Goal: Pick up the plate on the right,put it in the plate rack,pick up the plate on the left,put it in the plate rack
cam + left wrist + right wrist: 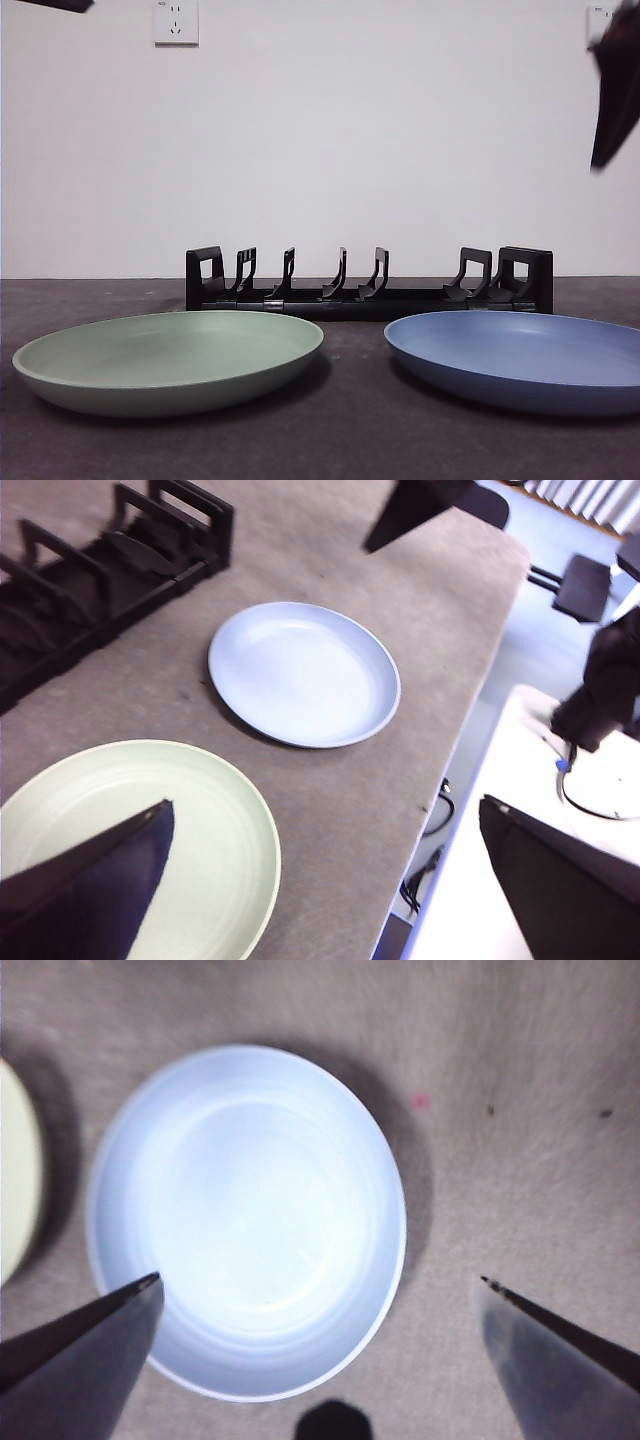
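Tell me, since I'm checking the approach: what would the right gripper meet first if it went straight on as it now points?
Probably the blue plate or the table beside it: the open right gripper points down over the plate's edge. How high it hangs is unclear.

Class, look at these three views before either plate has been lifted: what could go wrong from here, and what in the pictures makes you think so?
1. The blue plate lies flat on the table, and the open right gripper hangs above one rim; a jaw may slip off the low edge.
2. The green plate sits close beside it, so a nudge could knock it.
3. The plate rack has narrow prongs; a tilted plate might miss its slot.
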